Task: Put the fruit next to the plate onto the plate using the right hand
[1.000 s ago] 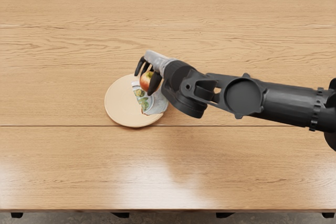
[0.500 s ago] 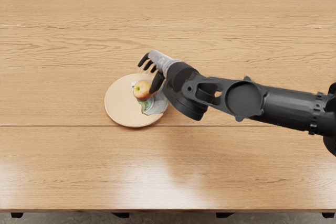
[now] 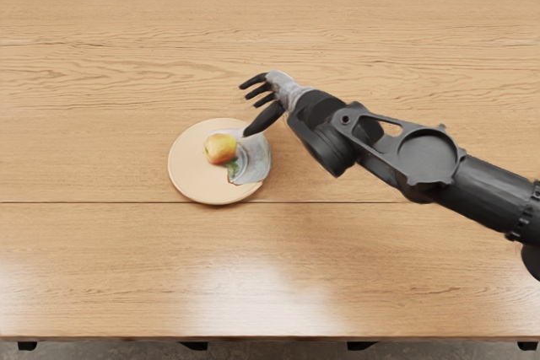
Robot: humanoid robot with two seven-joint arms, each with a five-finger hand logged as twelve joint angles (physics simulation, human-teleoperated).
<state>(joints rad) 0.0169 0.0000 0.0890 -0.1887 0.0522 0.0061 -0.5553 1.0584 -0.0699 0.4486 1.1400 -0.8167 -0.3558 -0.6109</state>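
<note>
A yellow-red apple [image 3: 220, 148] lies on the round tan plate [image 3: 189, 171], leaning against a pale patterned item [image 3: 250, 160] that covers the plate's right side. My right hand [image 3: 260, 100] hovers above and to the right of the apple with its dark fingers [image 3: 254, 83] spread and nothing in them. A gap separates the hand from the fruit. The right arm [image 3: 405, 158] comes in from the right edge. No left arm shows.
A wooden table [image 3: 270, 276] spans the whole view, with its far edge along the top and its near edge at the bottom. The right forearm slants across the table's right half.
The right hand let go of the apple, which dropped onto the plate and rolled slightly left. The hand then opened, lifted and drew back to the right.
</note>
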